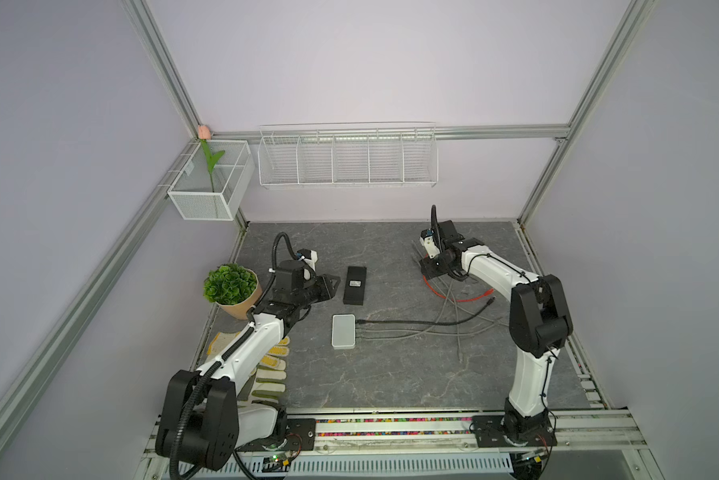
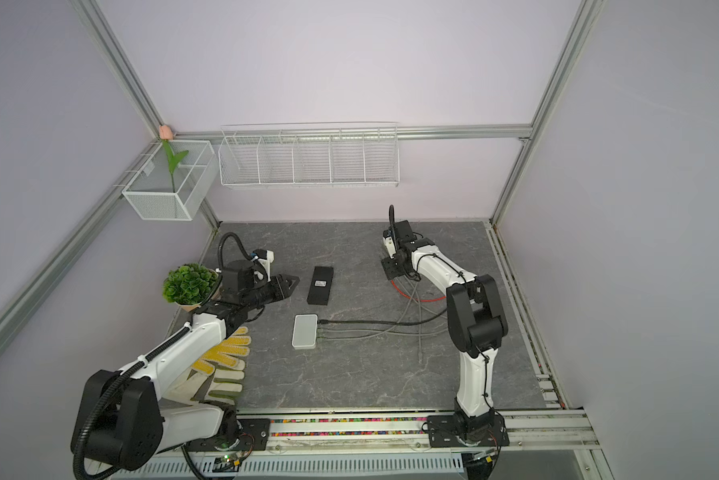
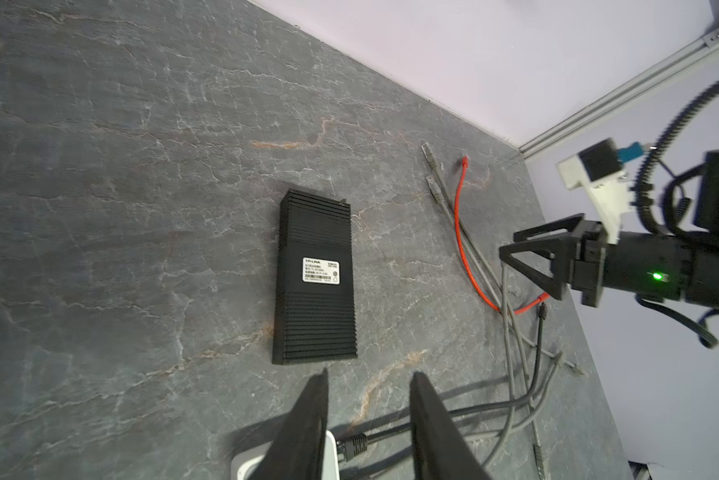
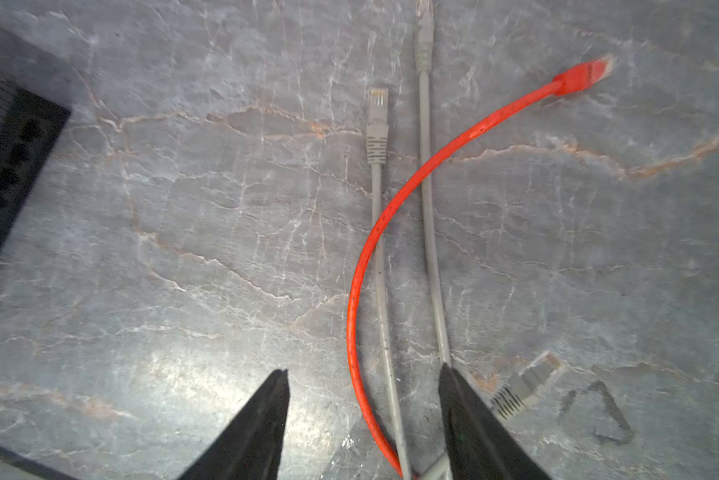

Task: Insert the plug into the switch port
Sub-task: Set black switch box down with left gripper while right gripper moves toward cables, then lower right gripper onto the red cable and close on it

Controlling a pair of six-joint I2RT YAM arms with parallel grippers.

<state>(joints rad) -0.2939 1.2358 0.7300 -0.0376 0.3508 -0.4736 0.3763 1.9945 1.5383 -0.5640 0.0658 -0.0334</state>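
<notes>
I read this as the pick-up stage. No plug is in hand, and nothing is seated in the black TP-Link switch [image 1: 355, 284], which lies flat, label up, on the table [image 1: 391, 374] between my two arms. The loose ends are on the right side. In the right wrist view a grey plug [image 4: 377, 124] lies straight ahead of the right gripper [image 4: 363, 370]. A second grey plug [image 4: 424, 33] lies further on, and a red plug [image 4: 584, 75] sits off to one side on its curved red cable [image 4: 391, 199]. The right gripper's fingers [image 4: 262, 428] stand wide apart and hold nothing. The red cable and the nearer plug's grey lead run through the gap, but the tips do not touch the table. That arm reaches to the far part of the table, wrist pitched down over the cable bundle. The left gripper [image 3: 370, 374] is partly open and empty. It points at the switch with its tips close beside it in both top views. Just under it sits the white network box [image 1: 343, 331], which has cables plugged in. Next, I judge, the right gripper should advance to the nearer grey plug and close on its boot. It should then turn the plug toward the dark port row [image 4: 9, 166] on the switch's edge, while the left gripper braces the switch against sliding.
</notes>
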